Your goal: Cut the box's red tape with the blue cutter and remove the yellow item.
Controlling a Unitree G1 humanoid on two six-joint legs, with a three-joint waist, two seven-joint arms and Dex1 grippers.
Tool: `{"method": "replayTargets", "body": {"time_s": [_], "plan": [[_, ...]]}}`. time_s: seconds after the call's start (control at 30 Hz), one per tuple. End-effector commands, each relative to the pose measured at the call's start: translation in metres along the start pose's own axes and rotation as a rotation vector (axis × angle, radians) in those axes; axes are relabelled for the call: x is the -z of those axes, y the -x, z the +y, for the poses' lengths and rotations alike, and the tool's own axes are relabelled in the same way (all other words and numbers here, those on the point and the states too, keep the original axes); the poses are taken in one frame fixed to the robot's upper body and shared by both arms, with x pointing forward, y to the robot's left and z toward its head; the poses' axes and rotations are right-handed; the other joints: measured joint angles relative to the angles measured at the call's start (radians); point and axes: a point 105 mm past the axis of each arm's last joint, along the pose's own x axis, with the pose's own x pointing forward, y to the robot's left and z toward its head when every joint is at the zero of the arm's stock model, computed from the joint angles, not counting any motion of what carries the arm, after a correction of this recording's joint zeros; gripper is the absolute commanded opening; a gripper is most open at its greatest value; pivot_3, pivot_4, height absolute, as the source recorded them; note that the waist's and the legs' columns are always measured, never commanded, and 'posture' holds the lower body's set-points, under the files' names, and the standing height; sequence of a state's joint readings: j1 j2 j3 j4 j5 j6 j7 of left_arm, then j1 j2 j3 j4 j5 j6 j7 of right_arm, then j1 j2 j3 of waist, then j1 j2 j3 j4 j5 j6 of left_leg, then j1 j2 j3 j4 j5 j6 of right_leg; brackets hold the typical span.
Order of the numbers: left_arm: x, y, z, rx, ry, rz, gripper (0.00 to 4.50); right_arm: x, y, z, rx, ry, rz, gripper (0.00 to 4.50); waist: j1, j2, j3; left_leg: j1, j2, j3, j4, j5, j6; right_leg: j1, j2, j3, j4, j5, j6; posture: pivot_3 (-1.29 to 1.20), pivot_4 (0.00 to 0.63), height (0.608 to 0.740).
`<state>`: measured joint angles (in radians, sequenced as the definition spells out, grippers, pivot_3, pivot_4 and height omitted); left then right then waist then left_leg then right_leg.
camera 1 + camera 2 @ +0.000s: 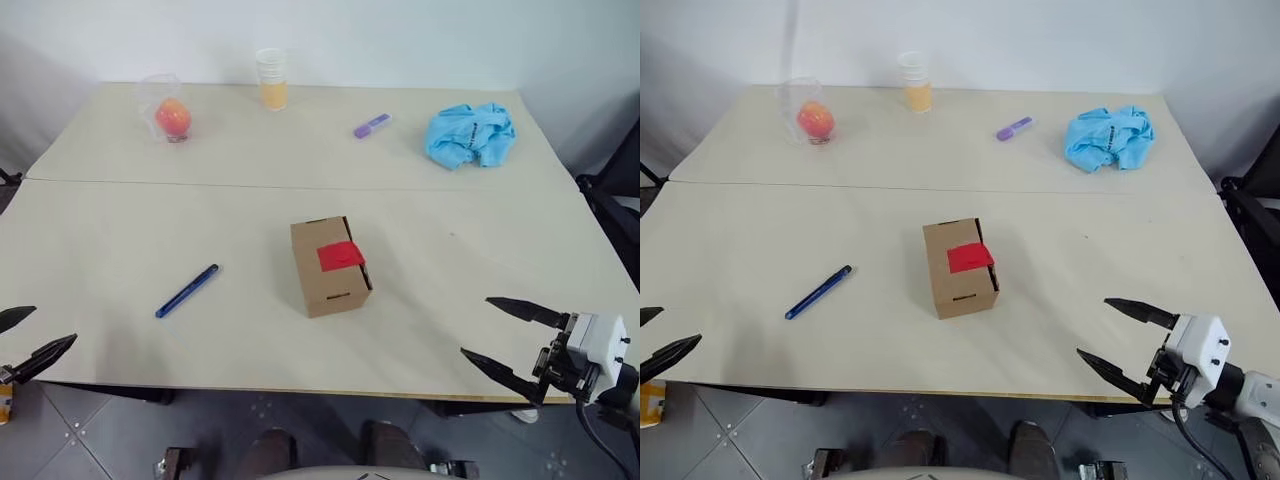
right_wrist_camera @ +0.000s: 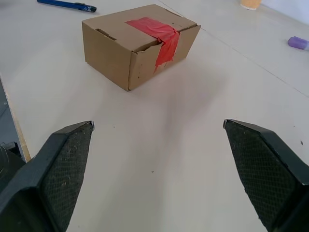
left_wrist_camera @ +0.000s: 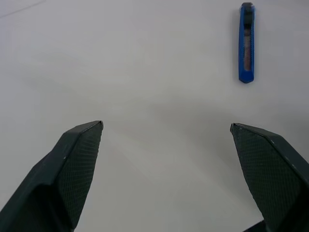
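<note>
At the near edge of the surface both grippers hang with nothing in them. On the near left, the left gripper has its jaws spread wide, holding and touching nothing; its wrist view looks past the two black fingers at bare tabletop, with the blue cutter lying ahead. On the near right, the right gripper is likewise wide open and empty — its fingers stand apart from everything, with the box well ahead of them.

One box sits near the middle of the surface, its flaps closed, and one piece of red tape runs across the top and down one side. One blue cutter lies flat to the box's left, well apart from it. Along the far side stand one orange-red fruit in clear plastic, one stack of cups with an orange lower part, one purple marker and one crumpled light-blue cloth.

The surface is pale beige — a seam crosses it side to side behind the box. A white wall rises behind, and grey floor tiles show below the near edge.
</note>
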<state>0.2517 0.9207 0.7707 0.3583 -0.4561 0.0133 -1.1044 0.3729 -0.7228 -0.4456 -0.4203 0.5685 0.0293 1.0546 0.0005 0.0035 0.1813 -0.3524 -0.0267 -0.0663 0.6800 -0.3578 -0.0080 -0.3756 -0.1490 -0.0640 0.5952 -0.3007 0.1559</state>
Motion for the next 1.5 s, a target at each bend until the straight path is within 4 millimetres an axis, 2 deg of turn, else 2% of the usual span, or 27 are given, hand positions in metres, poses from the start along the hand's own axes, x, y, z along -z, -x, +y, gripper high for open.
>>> {"method": "replayTargets", "body": {"time_s": [0.03,0.13,0.23,0.27,0.37,0.47,0.6,0.67,0.7,0.73,0.9,1.0,1.2,1.5], "plan": [[-0.010,-0.005,-0.001,0.001,-0.022,-0.031,4.49,-0.005,-0.005,0.001,-0.009,0.016,-0.023,4.50,0.000,0.000,0.000,0.000,0.000,0.000,0.000,0.000,0.000,0.000,0.000,0.000,0.000,0.000,0.000,0.00,0.150,0.740],[-0.021,-0.020,-0.016,0.101,0.098,-0.069,4.49,-0.007,-0.013,-0.001,-0.012,0.002,-0.041,4.50,0.001,0.000,0.000,0.000,0.000,0.001,0.000,-0.001,0.000,0.000,0.000,0.001,0.000,0.000,0.000,0.00,0.150,0.740],[-0.046,-0.043,-0.040,0.206,0.119,-0.158,4.49,-0.009,-0.025,-0.003,-0.035,-0.014,-0.055,4.50,0.004,0.000,0.000,0.000,0.000,0.000,0.000,-0.001,0.000,0.000,0.000,0.002,0.000,0.000,0.000,0.00,0.150,0.740],[-0.052,-0.052,-0.048,0.233,0.111,-0.184,4.11,-0.008,-0.031,-0.003,-0.044,-0.026,-0.046,4.12,0.004,0.000,0.000,0.000,0.000,0.000,0.000,-0.001,0.000,0.000,0.000,0.002,0.000,0.000,0.000,0.00,0.150,0.740],[-0.060,-0.088,-0.091,0.364,0.043,-0.164,3.29,0.003,-0.048,-0.006,-0.074,0.008,0.019,3.23,0.001,0.000,0.000,0.000,0.000,0.000,0.000,-0.001,0.000,-0.001,0.000,0.003,0.000,0.000,0.000,0.00,0.150,0.740],[-0.072,-0.132,-0.135,0.473,-0.013,-0.196,2.39,0.013,-0.080,-0.026,-0.013,0.032,0.051,2.21,0.000,0.001,0.000,0.000,-0.001,0.001,0.001,-0.001,0.000,-0.002,0.000,0.003,0.001,0.000,0.000,0.00,0.150,0.740],[-0.087,-0.177,-0.158,0.462,-0.146,-0.186,1.10,0.018,-0.114,-0.050,0.053,0.123,0.059,0.71,-0.003,0.001,0.000,-0.001,-0.006,0.002,0.001,0.001,-0.002,-0.005,0.001,0.004,0.007,0.001,0.001,0.00,0.150,0.740],[-0.096,-0.193,-0.169,0.468,-0.109,-0.200,0.48,0.014,-0.131,-0.057,0.068,0.130,0.027,0.05,-0.004,0.001,0.000,-0.003,-0.007,0.003,0.001,0.002,-0.002,-0.009,0.002,0.005,0.009,0.001,0.001,0.00,0.150,0.740],[-0.097,-0.198,-0.174,0.481,-0.087,-0.196,0.10,0.013,-0.138,-0.055,0.043,0.146,0.026,0.00,-0.004,0.001,0.000,-0.004,-0.007,0.005,0.001,0.002,-0.002,-0.010,0.002,0.006,0.011,0.001,0.001,0.00,0.150,0.740],[-0.098,-0.201,-0.179,0.496,-0.089,-0.191,0.01,0.014,-0.144,-0.052,0.011,0.175,0.026,0.00,-0.005,0.001,0.000,-0.004,-0.008,0.006,0.001,0.002,-0.002,-0.012,0.002,0.008,0.012,0.001,0.001,0.00,0.150,0.740],[-0.093,-0.203,-0.217,0.673,-0.090,-0.138,0.01,0.007,-0.173,-0.046,-0.086,0.186,-0.016,0.00,-0.011,0.001,0.000,-0.006,-0.009,0.009,0.001,0.002,-0.001,-0.018,0.002,0.011,0.013,0.001,0.001,0.00,0.150,0.740],[-0.094,-0.203,-0.232,0.739,-0.107,-0.135,0.01,0.005,-0.181,-0.040,-0.153,0.197,-0.034,0.00,-0.011,0.001,0.000,-0.007,-0.008,0.009,0.001,0.002,-0.001,-0.017,0.001,0.011,0.013,0.001,0.001,0.00,0.150,0.740],[-0.100,-0.206,-0.249,0.777,-0.097,-0.165,0.01,0.010,-0.178,-0.030,-0.261,0.191,-0.015,0.00,-0.002,0.001,0.000,-0.007,-0.009,0.008,0.003,0.002,-0.001,-0.017,0.001,0.011,0.014,0.001,0.001,0.00,0.150,0.740],[-0.095,-0.198,-0.261,0.809,-0.070,-0.169,0.01,0.024,-0.164,-0.028,-0.274,0.159,0.038,0.00,-0.003,0.001,0.000,-0.006,-0.009,0.009,0.003,0.002,-0.001,-0.017,0.001,0.012,0.014,0.001,0.001,0.00,0.150,0.740]]}}
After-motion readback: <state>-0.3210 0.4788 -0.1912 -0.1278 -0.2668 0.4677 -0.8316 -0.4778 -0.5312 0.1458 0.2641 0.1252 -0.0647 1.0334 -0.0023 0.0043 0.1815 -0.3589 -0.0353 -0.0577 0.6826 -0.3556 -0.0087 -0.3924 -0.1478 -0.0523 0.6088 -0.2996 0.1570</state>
